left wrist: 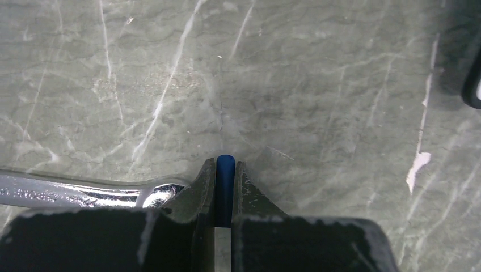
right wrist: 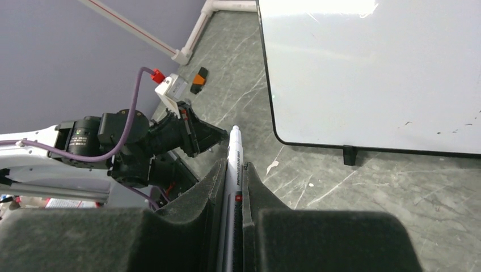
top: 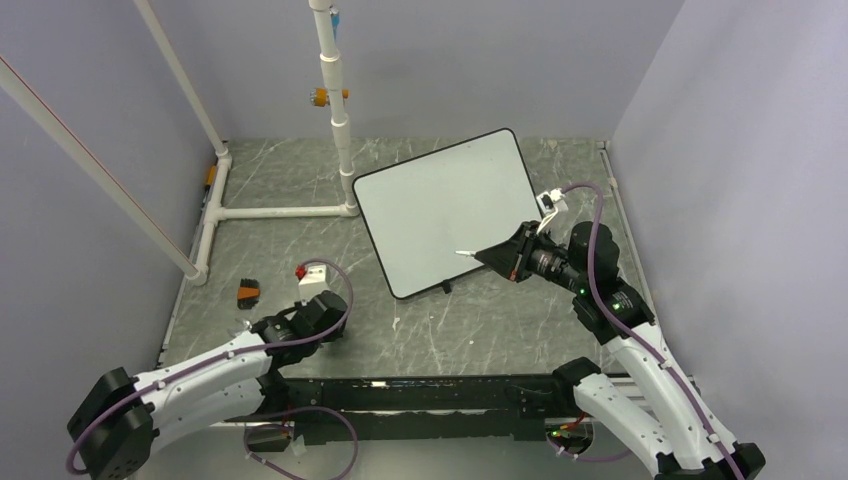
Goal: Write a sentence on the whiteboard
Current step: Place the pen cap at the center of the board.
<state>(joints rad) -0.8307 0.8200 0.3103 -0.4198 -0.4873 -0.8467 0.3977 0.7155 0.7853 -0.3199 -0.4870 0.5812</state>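
Observation:
The whiteboard (top: pixel 450 212) lies tilted on the grey table, and its face is blank. No blue sentence shows on it; in the right wrist view the whiteboard (right wrist: pixel 368 73) carries only a few tiny dark specks near its lower right. My right gripper (top: pixel 492 255) is shut on a white marker (top: pixel 468 253), which it holds over the board's near right part. In the right wrist view the marker (right wrist: pixel 235 148) sticks out past the gripper (right wrist: pixel 233 170). My left gripper (top: pixel 335 318) hovers low over the table left of the board, shut on a blue cap (left wrist: pixel 225 175).
A white pipe frame (top: pixel 270 211) with an upright post (top: pixel 335 100) stands at the back left. A small orange and black object (top: pixel 247 292) lies on the left of the table. A shiny metal bar (left wrist: pixel 68 192) lies beside my left fingers. The board has a black foot (right wrist: pixel 349 154).

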